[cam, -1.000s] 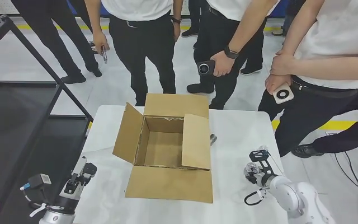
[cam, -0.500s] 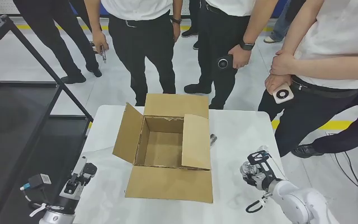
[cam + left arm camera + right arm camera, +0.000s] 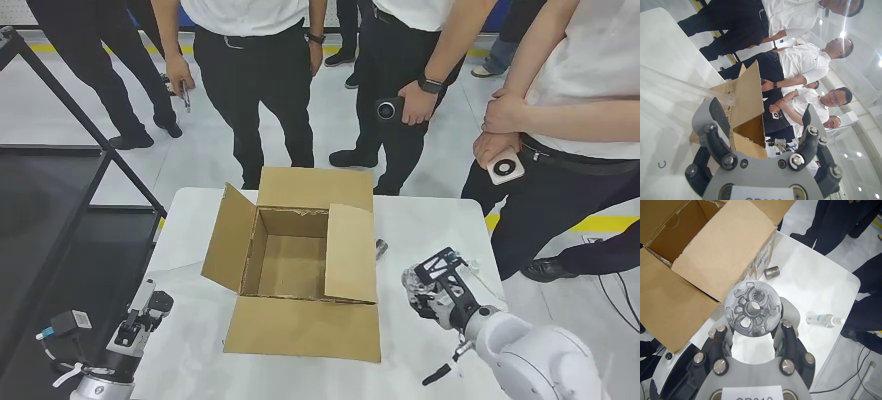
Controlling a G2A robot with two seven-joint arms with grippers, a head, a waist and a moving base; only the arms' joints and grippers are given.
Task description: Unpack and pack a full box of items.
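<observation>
An open cardboard box (image 3: 292, 262) stands in the middle of the white table (image 3: 430, 225) with its flaps spread, and bare cardboard shows inside. My right gripper (image 3: 753, 325) is shut on a round grey metal disc (image 3: 752, 308) with cut-outs. It hangs above the table just beside the box's right flap (image 3: 721, 256), where the top view has it too (image 3: 432, 283). My left gripper (image 3: 762, 115) is open and holds nothing. It sits low at the table's near left corner (image 3: 152, 303) and faces the box (image 3: 747, 94).
A small metal cylinder (image 3: 771, 273) lies on the table against the box's right side (image 3: 381, 247). A clear spray bottle (image 3: 824, 319) lies near the right edge. Several people stand close around the far and right sides of the table.
My right gripper has carried the metal disc leftwards, closer to the box's right flap. The left arm has not moved.
</observation>
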